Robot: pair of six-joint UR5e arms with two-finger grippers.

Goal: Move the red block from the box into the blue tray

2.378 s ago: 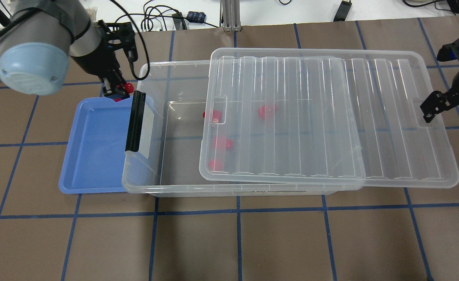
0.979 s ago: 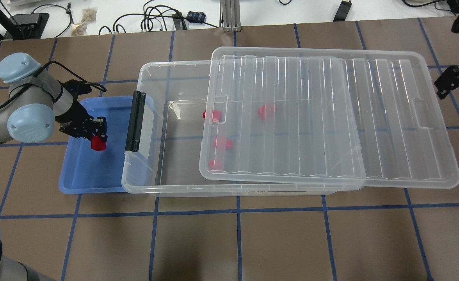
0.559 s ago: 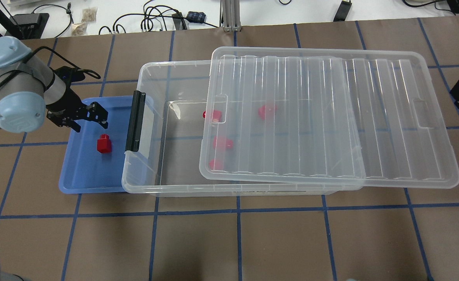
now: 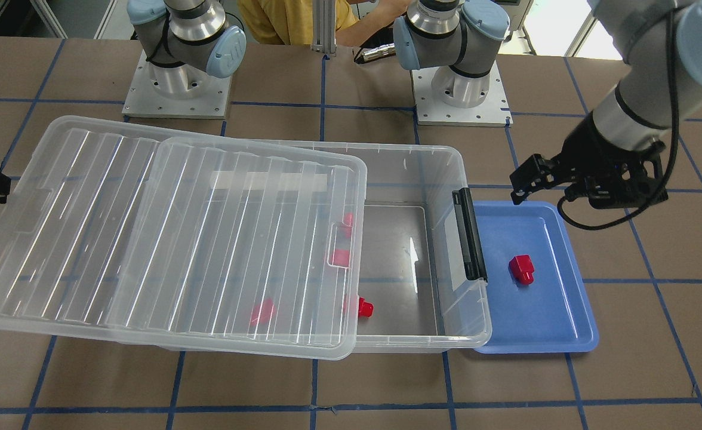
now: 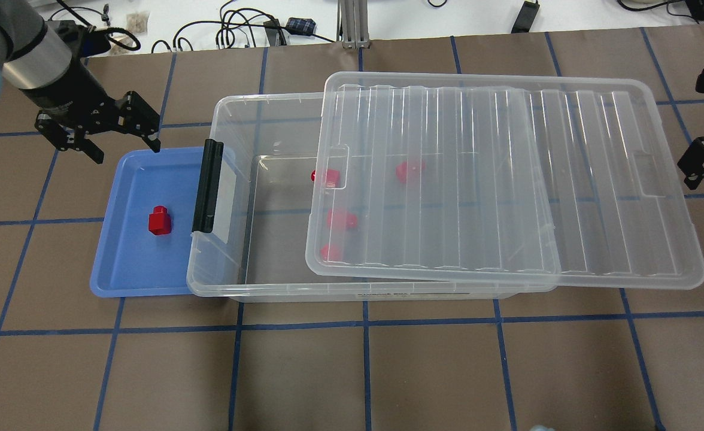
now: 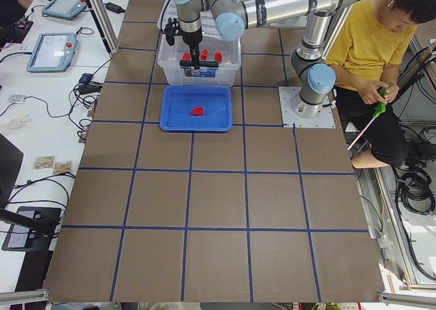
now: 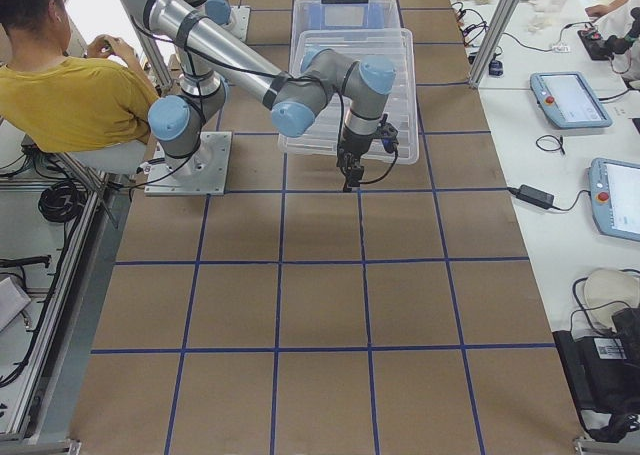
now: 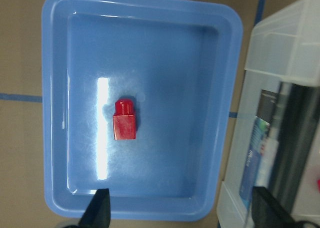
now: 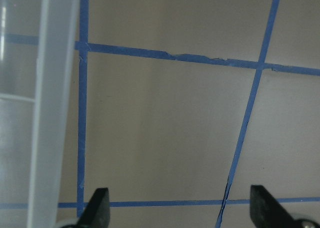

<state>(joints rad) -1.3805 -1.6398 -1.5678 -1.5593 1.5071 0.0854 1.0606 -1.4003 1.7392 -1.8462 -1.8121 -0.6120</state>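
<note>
One red block (image 5: 160, 220) lies loose in the blue tray (image 5: 130, 263), left of the box (image 5: 208, 286). It also shows in the front view (image 4: 521, 269) and the left wrist view (image 8: 124, 120). My left gripper (image 5: 121, 146) is open and empty, raised over the tray's far edge (image 4: 545, 194). Several more red blocks (image 5: 341, 219) lie inside the box, partly under its ribbed clear lid (image 5: 507, 179), which sits shifted to the right. My right gripper (image 5: 692, 131) is open and empty beside the lid's right end, over bare table (image 9: 180, 213).
The box's black latch (image 5: 208, 185) overhangs the tray's right side. Cables and small devices (image 5: 250, 27) lie along the table's far edge. A person in yellow (image 6: 371, 51) sits behind the robot bases.
My left gripper carried a red block over the tray, lowered it, opened and let it go, then rose toward the far left. My right gripper drew away from the lid to the right.
</note>
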